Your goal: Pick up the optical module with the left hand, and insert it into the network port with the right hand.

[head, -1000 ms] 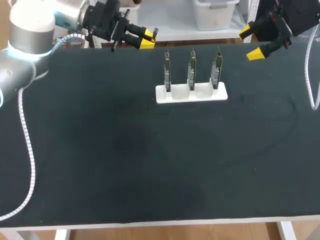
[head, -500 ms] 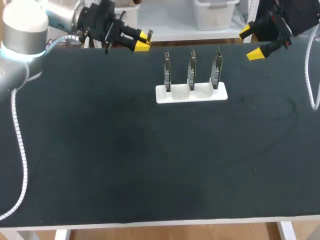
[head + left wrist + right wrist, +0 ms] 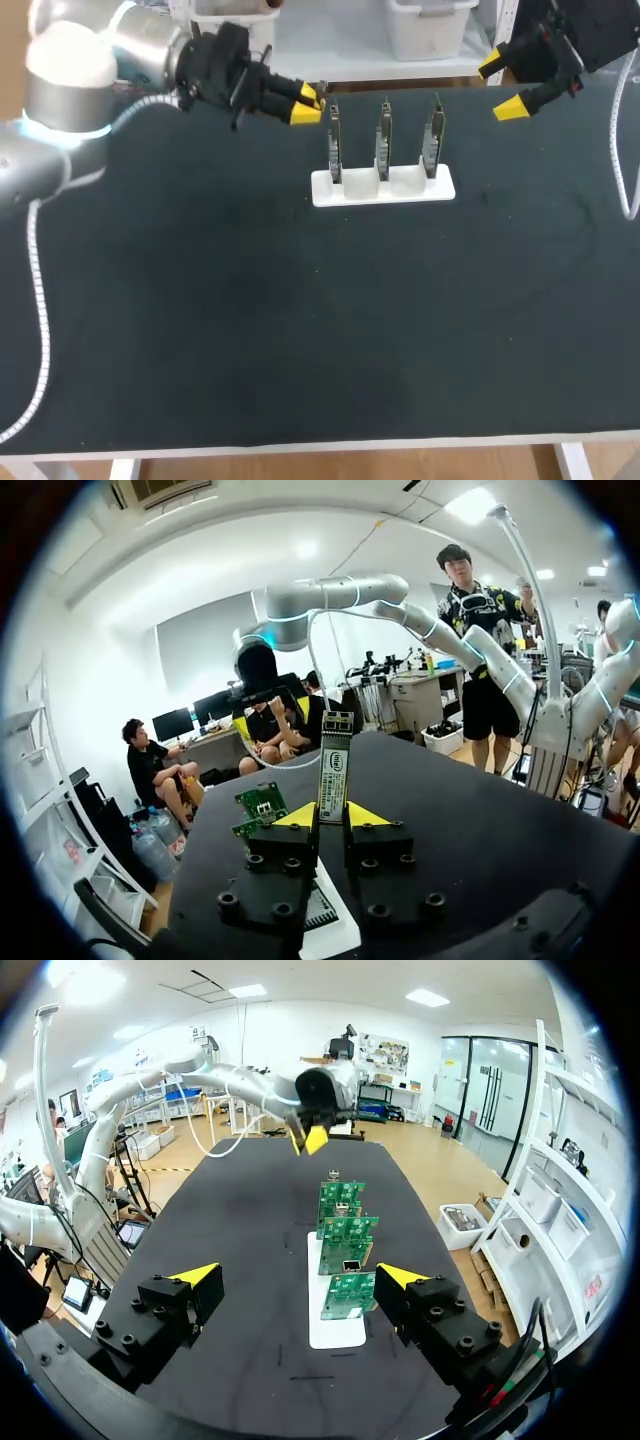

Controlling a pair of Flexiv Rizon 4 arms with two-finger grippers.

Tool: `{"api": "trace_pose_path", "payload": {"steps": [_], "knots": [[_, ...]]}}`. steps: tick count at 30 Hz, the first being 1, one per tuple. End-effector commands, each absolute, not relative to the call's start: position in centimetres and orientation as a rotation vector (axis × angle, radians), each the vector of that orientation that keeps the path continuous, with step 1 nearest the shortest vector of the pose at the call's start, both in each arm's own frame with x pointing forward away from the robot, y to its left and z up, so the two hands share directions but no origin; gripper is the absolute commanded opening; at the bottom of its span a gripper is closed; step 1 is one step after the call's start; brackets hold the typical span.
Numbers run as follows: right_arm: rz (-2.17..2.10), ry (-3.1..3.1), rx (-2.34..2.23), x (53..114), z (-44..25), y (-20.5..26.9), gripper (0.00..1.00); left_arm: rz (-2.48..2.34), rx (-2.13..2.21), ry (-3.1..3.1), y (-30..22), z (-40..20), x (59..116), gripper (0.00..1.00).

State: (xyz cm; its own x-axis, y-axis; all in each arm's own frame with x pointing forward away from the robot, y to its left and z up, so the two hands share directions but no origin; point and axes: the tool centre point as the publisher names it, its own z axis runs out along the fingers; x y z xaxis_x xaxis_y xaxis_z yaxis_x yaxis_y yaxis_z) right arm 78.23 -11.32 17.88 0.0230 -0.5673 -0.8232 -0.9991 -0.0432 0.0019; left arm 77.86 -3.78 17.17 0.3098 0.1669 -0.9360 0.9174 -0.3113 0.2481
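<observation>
Black matte surface (image 3: 300, 330) with basically one fixture on it: a white stand (image 3: 383, 187) near the far edge, with three green circuit boards (image 3: 385, 135) slotted upright in it in a row. Left end effector (image 3: 305, 103) hangs in the air just off the stand's left end, about level with the board tops, tips aimed at the nearest board and close to it. Its wrist camera shows both yellow tips pressed in on the optical module (image 3: 333, 765) from two sides, so it's pinching it, and the slim metal module sticks straight out past the tips. Right end effector (image 3: 503, 87) is up in the air past the stand's right end, farther off than the left one, fingers spread wide with nothing between them. From its own camera the stand and boards sit ahead of it, framed between the two tips.
</observation>
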Motion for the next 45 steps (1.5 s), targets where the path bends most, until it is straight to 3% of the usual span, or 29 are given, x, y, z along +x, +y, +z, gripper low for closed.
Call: {"api": "trace_pose_path", "payload": {"steps": [1,45], "knots": [[0.884,1.609,-1.680,78.2,17.9,-11.3,1.00,-0.904,1.605,1.116,-4.2,19.8,76.4,0.00],[0.884,1.609,-1.680,78.2,17.9,-11.3,1.00,-0.977,1.512,1.009,-13.9,17.7,79.7,0.00]]}}
